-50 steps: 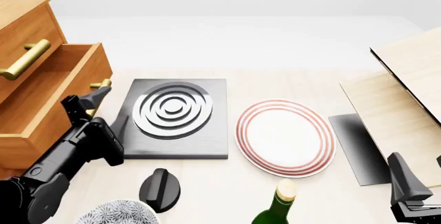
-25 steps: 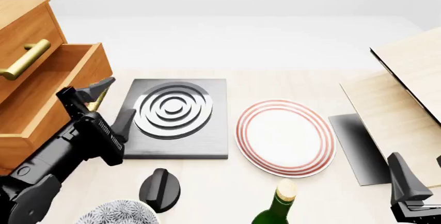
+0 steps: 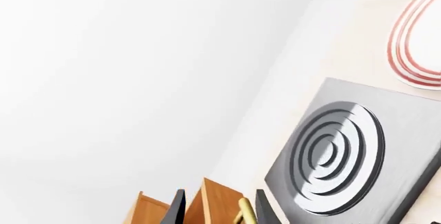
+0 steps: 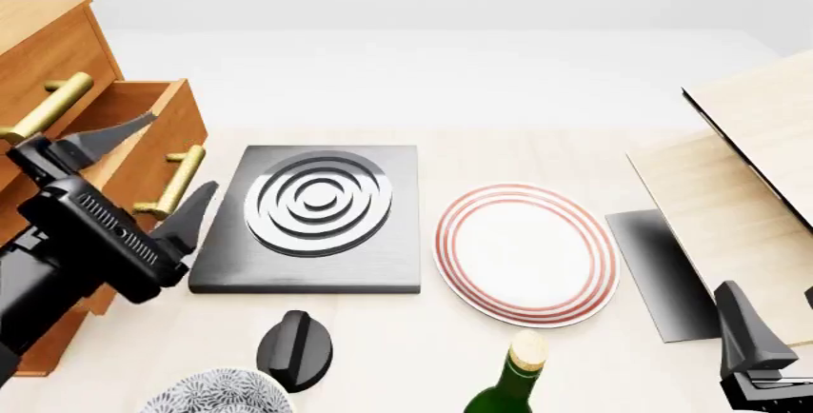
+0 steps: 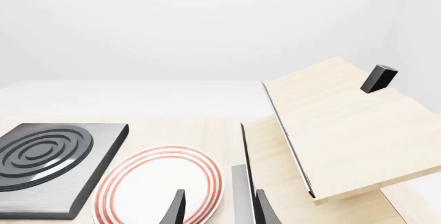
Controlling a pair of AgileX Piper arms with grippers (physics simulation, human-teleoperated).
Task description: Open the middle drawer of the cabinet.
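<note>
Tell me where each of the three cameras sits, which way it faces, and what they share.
Front view: fixed above and behind the arms, looking forward and down at the cabinet; shows left pincer and right pincer.
Left wrist view: behind the left pincer, facing the middle drawer and burner plate.
Right wrist view: behind the right pincer, facing pale boards.
All three show the red-ringed plate.

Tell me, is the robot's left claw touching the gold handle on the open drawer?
Apart. The front view shows the left gripper open, fingers spread, with the middle drawer handle bare between them.
</note>
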